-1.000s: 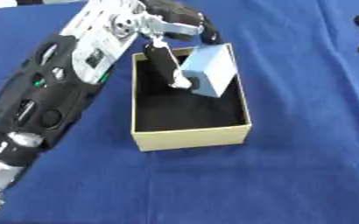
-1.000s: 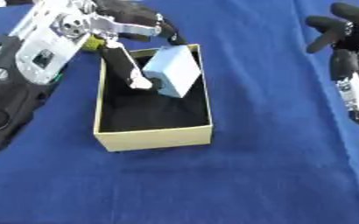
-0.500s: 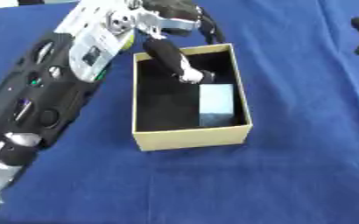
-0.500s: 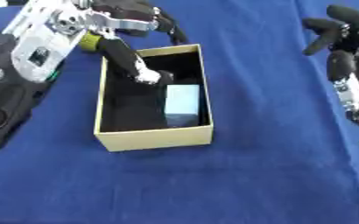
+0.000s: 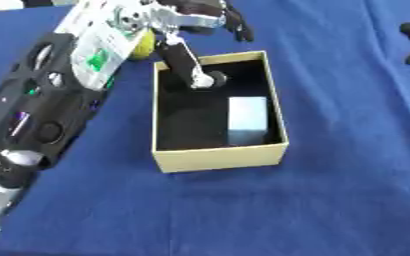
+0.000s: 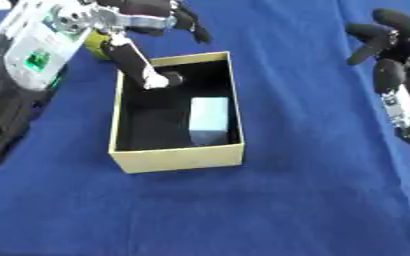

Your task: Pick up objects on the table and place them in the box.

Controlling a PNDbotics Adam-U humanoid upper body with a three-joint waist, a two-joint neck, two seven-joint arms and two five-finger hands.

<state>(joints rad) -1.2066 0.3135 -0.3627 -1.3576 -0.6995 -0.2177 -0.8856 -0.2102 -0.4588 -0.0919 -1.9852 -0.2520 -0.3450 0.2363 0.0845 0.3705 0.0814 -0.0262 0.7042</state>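
With its fingers spread and a yellow-green ball against its palm, left hand (image 5: 195,30) hovers over the box (image 5: 222,156). Pale blue block (image 5: 247,120) lies flat inside, against the right wall. Right hand (image 6: 392,45) idles open, well apart.

I seem to work at a test bench; my table (image 5: 348,150) wears a plain blue cloth; a bare cardboard box (image 5: 222,157) sits on it; nothing homely shows.
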